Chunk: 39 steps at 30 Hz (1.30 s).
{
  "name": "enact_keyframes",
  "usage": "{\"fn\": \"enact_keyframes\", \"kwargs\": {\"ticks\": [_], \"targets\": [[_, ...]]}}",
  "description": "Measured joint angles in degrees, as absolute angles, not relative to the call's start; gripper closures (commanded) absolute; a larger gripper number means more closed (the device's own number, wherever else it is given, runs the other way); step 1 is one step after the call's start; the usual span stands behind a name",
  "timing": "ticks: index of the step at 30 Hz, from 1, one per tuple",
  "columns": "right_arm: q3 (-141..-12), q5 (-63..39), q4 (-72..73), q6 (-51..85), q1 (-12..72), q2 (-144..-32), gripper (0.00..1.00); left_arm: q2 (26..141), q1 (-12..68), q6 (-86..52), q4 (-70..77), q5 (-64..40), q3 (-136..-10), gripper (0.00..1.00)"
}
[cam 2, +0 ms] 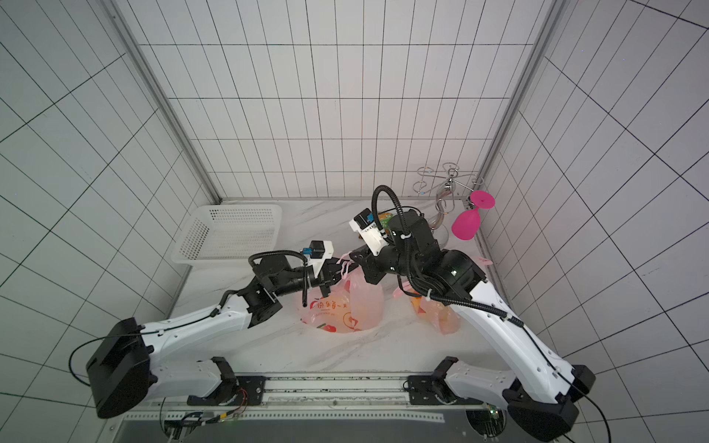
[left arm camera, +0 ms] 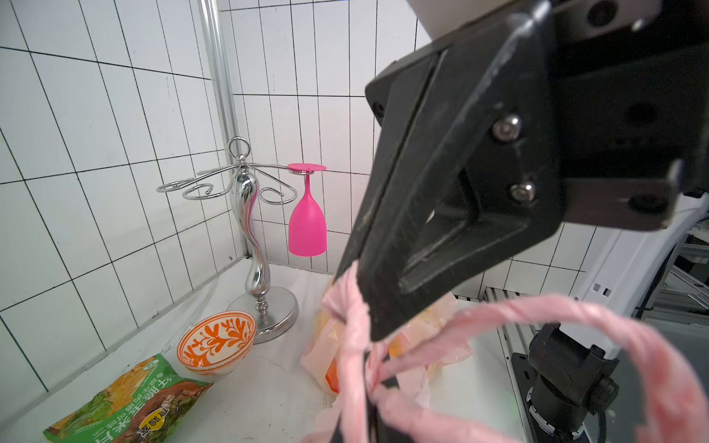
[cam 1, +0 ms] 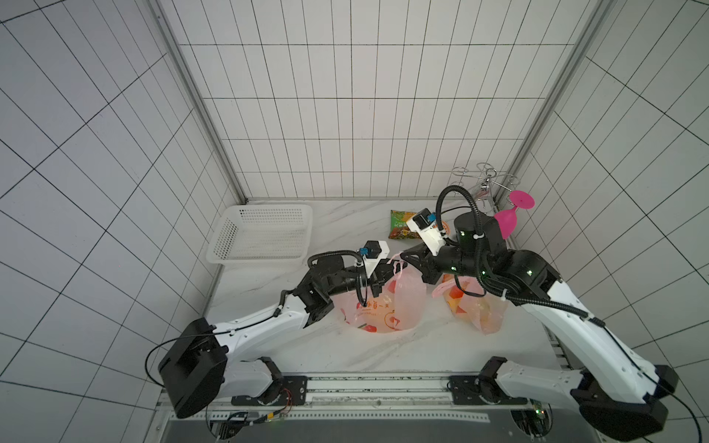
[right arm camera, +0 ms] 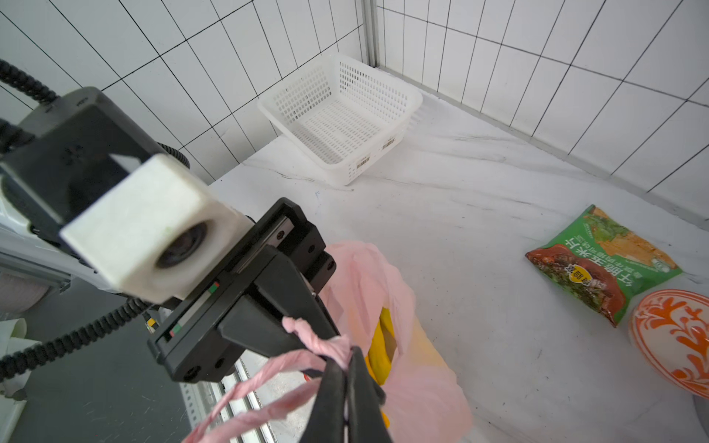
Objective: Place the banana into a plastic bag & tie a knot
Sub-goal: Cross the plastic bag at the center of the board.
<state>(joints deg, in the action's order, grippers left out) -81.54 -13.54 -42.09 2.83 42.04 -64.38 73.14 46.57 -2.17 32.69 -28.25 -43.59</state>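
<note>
A pink plastic bag (cam 1: 387,307) stands mid-table in both top views (cam 2: 345,307). The yellow banana (right arm camera: 378,345) shows inside it in the right wrist view. The bag's twisted pink handles (left arm camera: 537,310) rise to a point above its mouth, where the two grippers meet tip to tip. My left gripper (cam 1: 392,269) is shut on one twisted handle strand (left arm camera: 355,383). My right gripper (cam 1: 406,256) is shut on the handle end (right arm camera: 307,333) right beside it. Long handle loops (right arm camera: 245,387) hang free from the pinch.
A second pink bag (cam 1: 475,310) with orange contents lies under the right arm. A white basket (cam 1: 264,234) stands at the back left, a green snack packet (cam 1: 403,224) and an orange bowl (left arm camera: 216,341) at the back. A chrome glass rack (left arm camera: 249,230) holds a pink goblet (cam 1: 510,218).
</note>
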Motion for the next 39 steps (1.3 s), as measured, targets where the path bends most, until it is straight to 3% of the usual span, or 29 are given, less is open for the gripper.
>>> {"fn": "enact_keyframes", "kwargs": {"ticks": [23, 39], "targets": [[-72.6, -5.3, -37.4, 12.4, 41.4, -58.3, 1.00, 72.6, 44.5, -7.0, 32.2, -25.4, -43.3, 0.92], [-55.3, -6.6, -23.9, 24.1, 48.6, -53.0, 1.00, 73.2, 43.6, -7.5, 29.5, -26.8, -41.0, 0.91]]}}
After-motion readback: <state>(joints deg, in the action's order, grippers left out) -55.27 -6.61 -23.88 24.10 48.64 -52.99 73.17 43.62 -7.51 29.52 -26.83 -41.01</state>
